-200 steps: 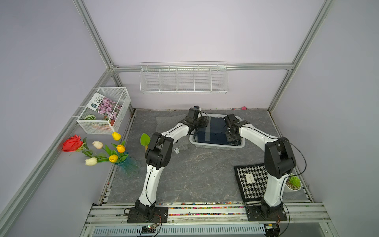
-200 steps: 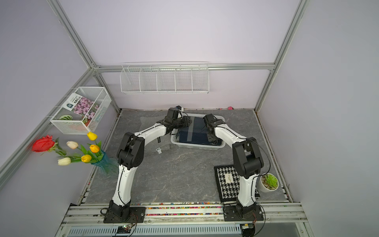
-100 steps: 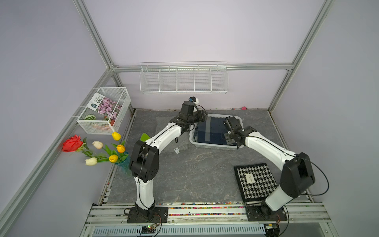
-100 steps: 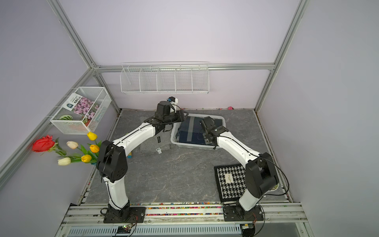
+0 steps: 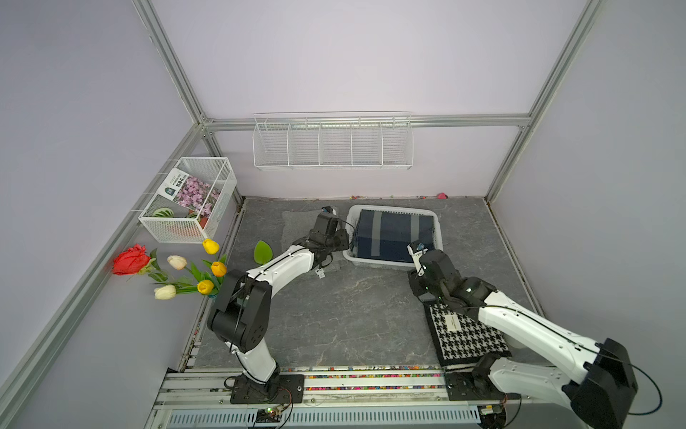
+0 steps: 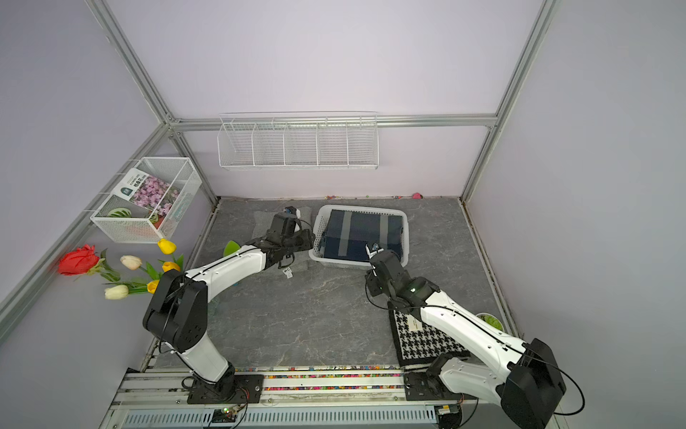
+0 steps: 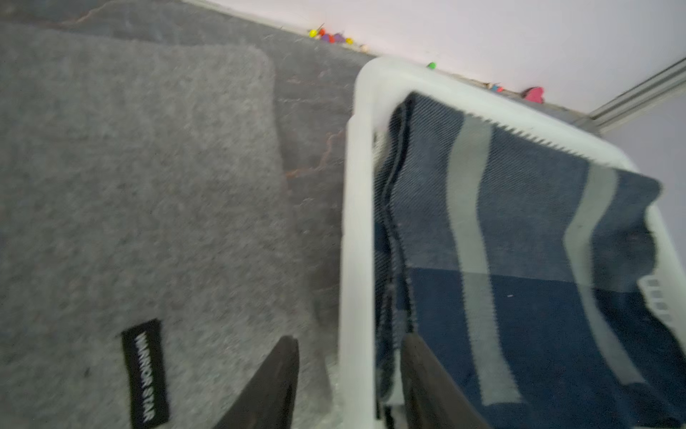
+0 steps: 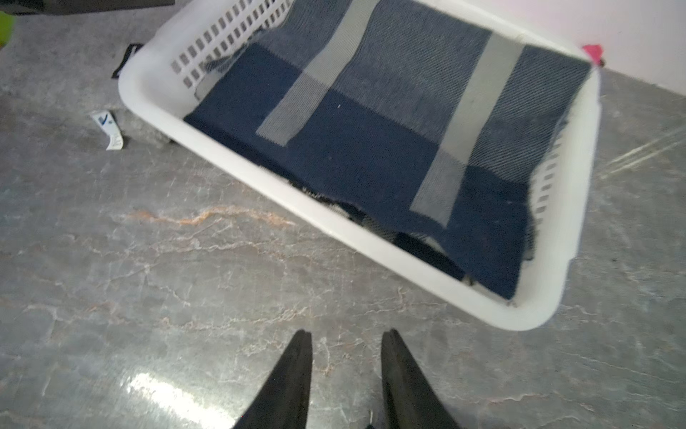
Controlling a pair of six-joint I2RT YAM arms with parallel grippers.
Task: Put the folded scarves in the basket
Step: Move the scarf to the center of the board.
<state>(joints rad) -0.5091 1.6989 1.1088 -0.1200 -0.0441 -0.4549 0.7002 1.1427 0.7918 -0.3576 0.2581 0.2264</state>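
Note:
The folded scarf (image 5: 393, 234) (image 6: 362, 236), navy with pale grey stripes, lies flat inside the low white basket (image 5: 371, 263) (image 6: 334, 264) at the back of the table. One corner rides up on the far-right rim. My left gripper (image 5: 343, 237) (image 6: 310, 237) hovers at the basket's left side. In the left wrist view it (image 7: 350, 338) is open, one finger on each side of the rim (image 7: 356, 223), holding nothing. My right gripper (image 5: 415, 291) (image 6: 371, 288) is in front of the basket, open and empty (image 8: 346, 334) above bare table, apart from the scarf (image 8: 389, 130).
A grey felt cloth (image 5: 297, 226) with a black label (image 7: 144, 371) lies left of the basket, under the left arm. A houndstooth cloth (image 5: 464, 334) lies front right, under the right arm. Wire rack (image 5: 332, 145) on the back wall, wire bin (image 5: 189, 200) and flowers (image 5: 174, 267) at left.
Both grippers have left the scarf, which stays in the basket. The right arm has drawn back toward the front and its jaws have widened. The left gripper has shifted to the basket's left rim.

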